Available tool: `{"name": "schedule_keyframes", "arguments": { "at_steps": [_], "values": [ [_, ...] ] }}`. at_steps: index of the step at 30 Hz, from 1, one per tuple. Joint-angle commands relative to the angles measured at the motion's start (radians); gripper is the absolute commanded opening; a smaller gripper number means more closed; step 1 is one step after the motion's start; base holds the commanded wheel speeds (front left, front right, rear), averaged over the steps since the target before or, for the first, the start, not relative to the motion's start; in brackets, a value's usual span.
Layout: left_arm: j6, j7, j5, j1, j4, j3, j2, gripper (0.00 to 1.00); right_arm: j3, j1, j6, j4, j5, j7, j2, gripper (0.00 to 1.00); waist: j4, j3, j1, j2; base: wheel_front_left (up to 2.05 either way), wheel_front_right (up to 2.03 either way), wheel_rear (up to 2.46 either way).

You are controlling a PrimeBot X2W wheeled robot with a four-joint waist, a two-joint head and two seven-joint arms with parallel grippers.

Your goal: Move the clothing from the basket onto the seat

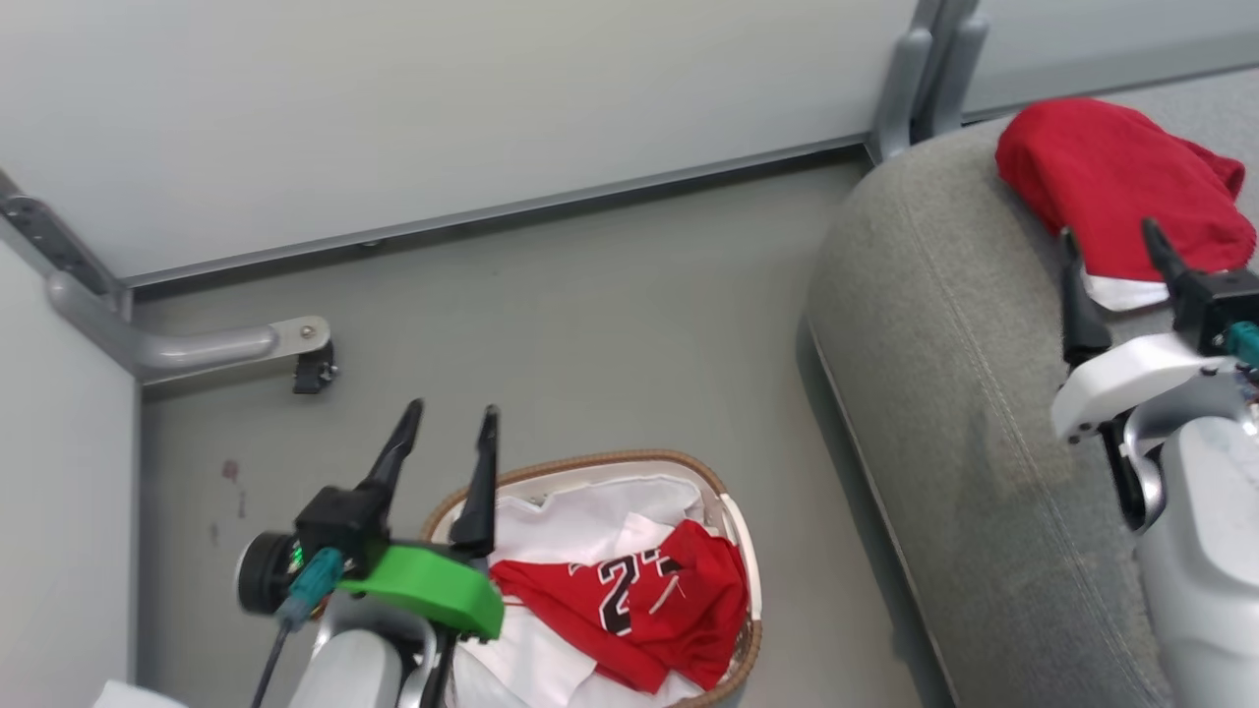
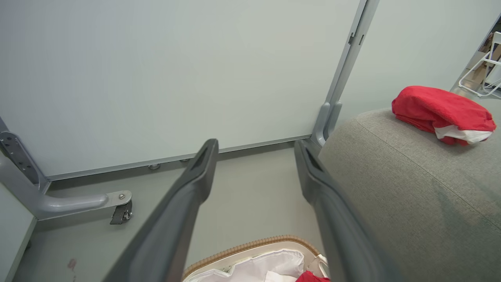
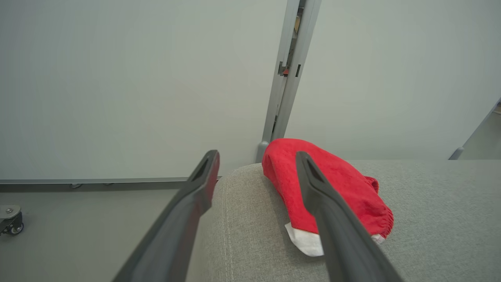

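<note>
Pale partition panels (image 1: pixel 443 118) meet at a grey post (image 1: pixel 915 88); a curved grey foot (image 1: pixel 207 346) carries a black castor (image 1: pixel 313 372) on the grey floor (image 1: pixel 590 324), near reddish spots (image 1: pixel 231 472)

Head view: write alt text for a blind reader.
A red jersey with black numerals lies in the basket, while another red garment sits on the grey seat. The open left gripper is near the basket's rim, the open right gripper beside the garment.
</note>
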Motion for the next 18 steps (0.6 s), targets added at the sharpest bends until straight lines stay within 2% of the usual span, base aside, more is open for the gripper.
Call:
{"name": "schedule_keyframes", "arguments": {
  "at_steps": [1, 9, 18],
  "values": [
    [0.008, -0.001, 0.006, 0.034, -0.003, 0.032, 0.001, 1.0, 0.007, 0.032, -0.001, -0.019, 0.012, -0.005, 0.018, 1.0, 0.05, -0.047, 0.0001, 0.0, 0.0, 0.0, 0.0],
    [0.013, -0.001, 0.011, 0.103, -0.02, 0.145, -0.006, 1.0, 0.015, 0.162, -0.001, -0.142, 0.036, -0.005, 0.11, 1.0, 0.089, -0.052, 0.0001, 0.0, 0.0, 0.0, 0.0],
    [0.004, -0.001, 0.008, 0.148, -0.017, 0.181, -0.008, 1.0, 0.01, 0.32, -0.001, -0.256, 0.026, -0.005, 0.15, 1.0, 0.104, -0.066, 0.0001, 0.0, 0.0, 0.0, 0.0]
  ]
}}
